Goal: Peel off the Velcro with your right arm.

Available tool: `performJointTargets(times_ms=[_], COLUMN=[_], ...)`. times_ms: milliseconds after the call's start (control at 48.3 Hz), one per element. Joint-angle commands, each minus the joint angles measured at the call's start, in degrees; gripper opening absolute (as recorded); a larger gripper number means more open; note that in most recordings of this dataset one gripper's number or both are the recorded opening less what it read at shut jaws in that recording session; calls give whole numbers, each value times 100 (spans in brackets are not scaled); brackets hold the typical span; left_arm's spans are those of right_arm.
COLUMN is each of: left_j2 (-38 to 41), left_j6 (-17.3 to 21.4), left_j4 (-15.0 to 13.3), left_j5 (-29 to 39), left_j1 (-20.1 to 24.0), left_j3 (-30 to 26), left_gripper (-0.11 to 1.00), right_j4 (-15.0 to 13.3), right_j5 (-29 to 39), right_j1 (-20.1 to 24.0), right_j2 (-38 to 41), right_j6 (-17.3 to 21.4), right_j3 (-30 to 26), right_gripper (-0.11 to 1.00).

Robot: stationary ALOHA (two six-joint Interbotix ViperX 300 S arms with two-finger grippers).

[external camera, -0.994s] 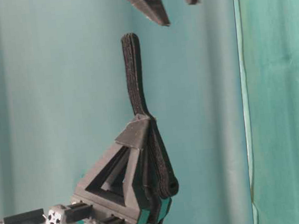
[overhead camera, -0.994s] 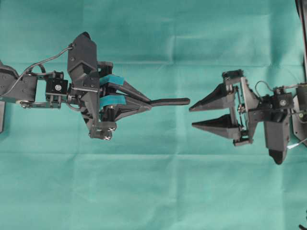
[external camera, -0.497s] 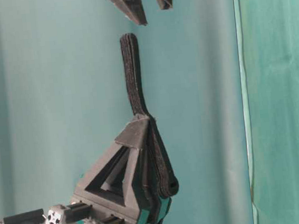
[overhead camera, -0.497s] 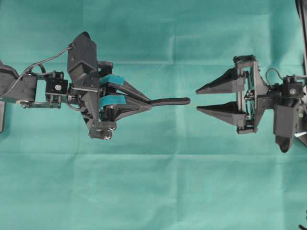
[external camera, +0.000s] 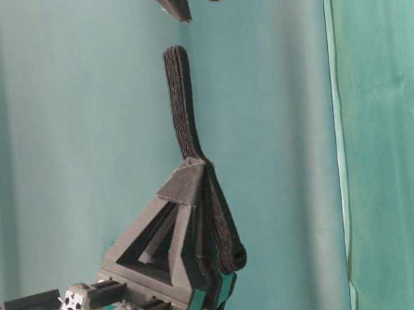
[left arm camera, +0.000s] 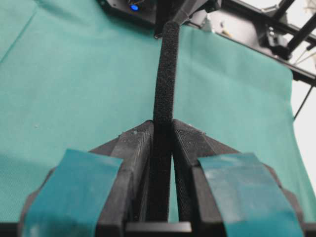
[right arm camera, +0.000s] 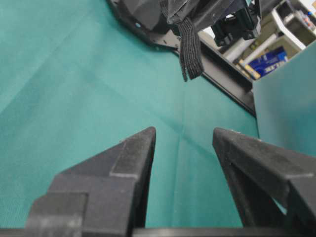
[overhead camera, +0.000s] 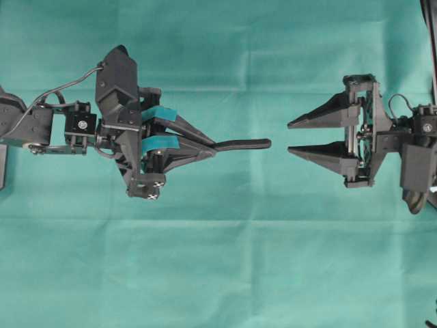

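Left gripper point(overhead camera: 205, 147) clamped on Velcro point(overhead camera: 242, 145), teal pads on fingers; strip sticks out rightward, held above green-covered tabletop point(overhead camera: 218, 273), free end pointing at right gripper point(overhead camera: 292, 137). Right gripper part open, nothing between fingers, tips near strip end, gap between them, not touching.
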Motion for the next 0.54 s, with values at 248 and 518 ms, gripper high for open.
performJointTargets(times_ms=[248,518], left_j2=[-132,-176], left_j6=[246,905], left_j4=[35,35], left_j5=[-62,-9], left_j1=[97,105], left_j3=[26,53], left_gripper=[10,10], right_j4=[105,114], right_j5=[-18,123], right_j1=[-9,-9], right_j2=[-44,-88], right_j6=[844,1854], right_j3=[-123,-193], right_gripper=[18,18])
